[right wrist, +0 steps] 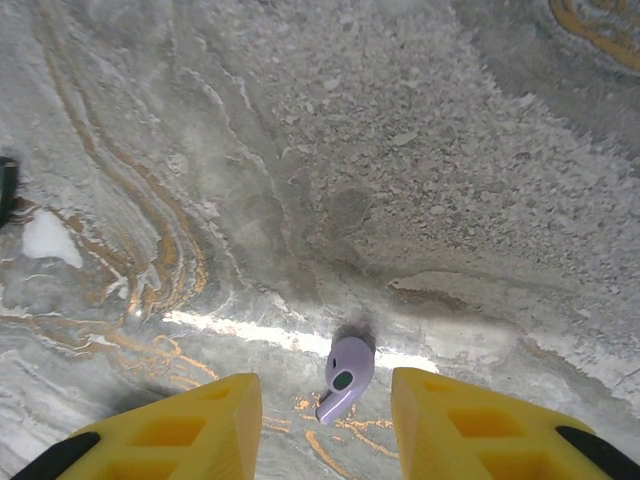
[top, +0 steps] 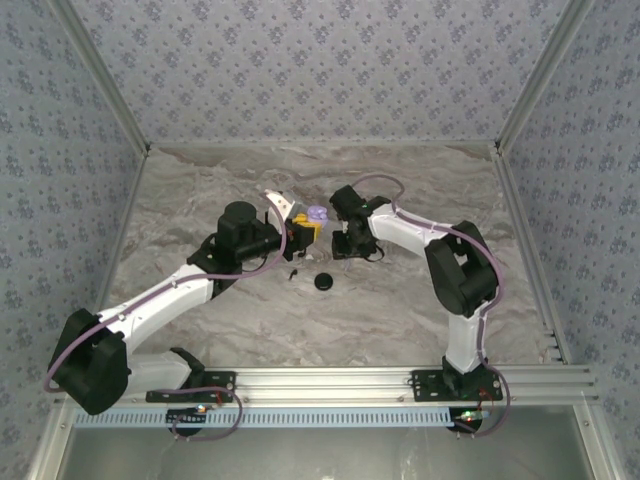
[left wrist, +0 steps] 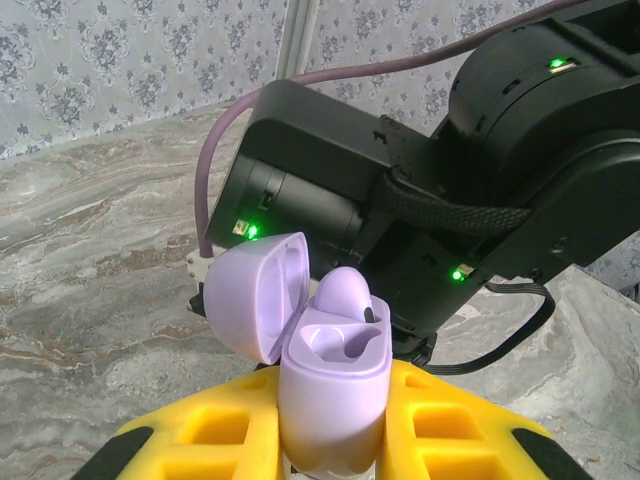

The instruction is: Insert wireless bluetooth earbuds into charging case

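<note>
The left pincer (left wrist: 330,450) is gripping the open charging case (left wrist: 335,375), one earbud (left wrist: 345,290) seemingly seated inside. The right pincer (right wrist: 325,435) is hovering open over the second earbud (right wrist: 346,372), lying on the worktop (right wrist: 400,150).

Lab robot cell: wallpapered walls (top: 320,70), marble table (top: 300,320), aluminium frame (top: 330,380).

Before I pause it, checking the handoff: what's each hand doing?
Left hand: closed on the open case.
Right hand: open, an earbud on the table beneath.
</note>
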`<state>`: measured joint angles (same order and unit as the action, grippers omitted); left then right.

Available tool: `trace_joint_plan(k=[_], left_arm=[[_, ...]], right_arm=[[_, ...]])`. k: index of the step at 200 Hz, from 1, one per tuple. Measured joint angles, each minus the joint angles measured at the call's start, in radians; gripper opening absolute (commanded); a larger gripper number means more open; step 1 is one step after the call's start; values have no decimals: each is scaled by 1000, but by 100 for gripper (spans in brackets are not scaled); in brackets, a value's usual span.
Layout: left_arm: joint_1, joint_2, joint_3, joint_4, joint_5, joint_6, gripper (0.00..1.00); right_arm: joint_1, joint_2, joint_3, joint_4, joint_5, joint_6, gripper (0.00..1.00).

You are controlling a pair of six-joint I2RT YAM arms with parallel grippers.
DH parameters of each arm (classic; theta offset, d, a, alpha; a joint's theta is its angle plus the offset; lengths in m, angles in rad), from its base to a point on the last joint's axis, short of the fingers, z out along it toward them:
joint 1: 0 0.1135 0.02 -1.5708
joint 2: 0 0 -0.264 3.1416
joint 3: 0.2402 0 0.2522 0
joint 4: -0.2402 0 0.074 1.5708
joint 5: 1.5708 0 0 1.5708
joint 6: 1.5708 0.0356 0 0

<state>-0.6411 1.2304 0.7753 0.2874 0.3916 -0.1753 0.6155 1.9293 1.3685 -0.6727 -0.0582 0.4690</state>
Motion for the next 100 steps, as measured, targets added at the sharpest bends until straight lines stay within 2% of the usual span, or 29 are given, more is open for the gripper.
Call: trace_joint_plan(k=[52,100], left_arm=[[6,0,-1,0,0,0,22],[7,0,-1,0,0,0,21]], right_arm=[[5,39,27,-41,19,46,39],[8,79,48,-53,19,63,34]])
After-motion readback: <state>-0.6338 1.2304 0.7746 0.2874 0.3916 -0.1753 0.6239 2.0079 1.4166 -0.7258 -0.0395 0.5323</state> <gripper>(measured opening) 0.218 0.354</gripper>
